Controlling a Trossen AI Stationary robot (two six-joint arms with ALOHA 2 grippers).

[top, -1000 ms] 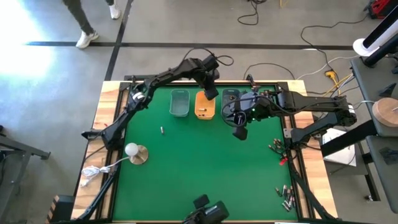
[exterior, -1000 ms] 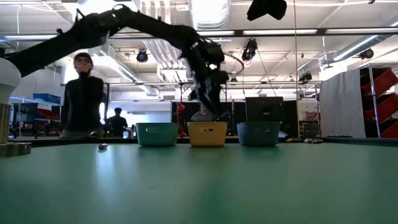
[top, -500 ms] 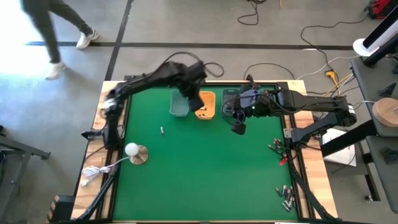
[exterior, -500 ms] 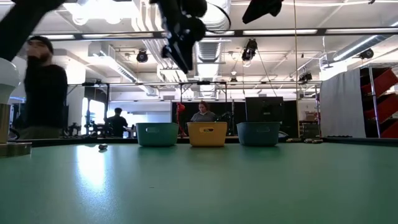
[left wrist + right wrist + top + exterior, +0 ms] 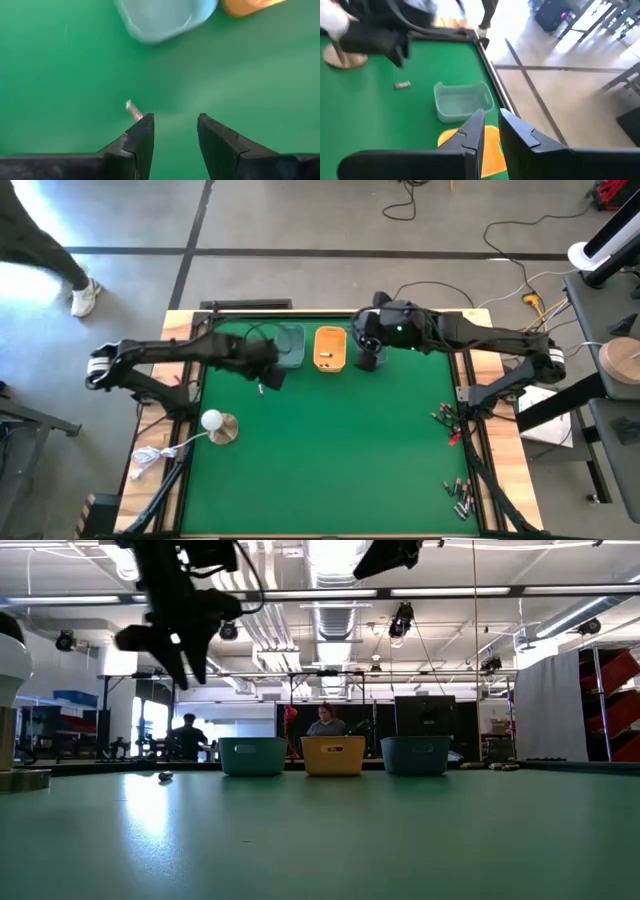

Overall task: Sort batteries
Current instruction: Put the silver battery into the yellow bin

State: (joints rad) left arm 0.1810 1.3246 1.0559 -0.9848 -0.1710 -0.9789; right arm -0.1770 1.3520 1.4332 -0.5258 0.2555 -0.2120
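Above the green table (image 5: 330,450), the left gripper (image 5: 175,131) hangs with its fingers apart and empty, just over a lone battery (image 5: 260,389) lying at about nine o'clock from the table's centre. At twelve o'clock stand three small trays: a pale blue tray (image 5: 289,346), an orange tray (image 5: 329,348) holding one cell, and a dark tray largely hidden under the right gripper (image 5: 491,131), whose fingers are nearly together with nothing visible between them. More batteries (image 5: 460,496) lie along the table's four o'clock edge. A white ball lamp (image 5: 212,421) stands at eight o'clock.
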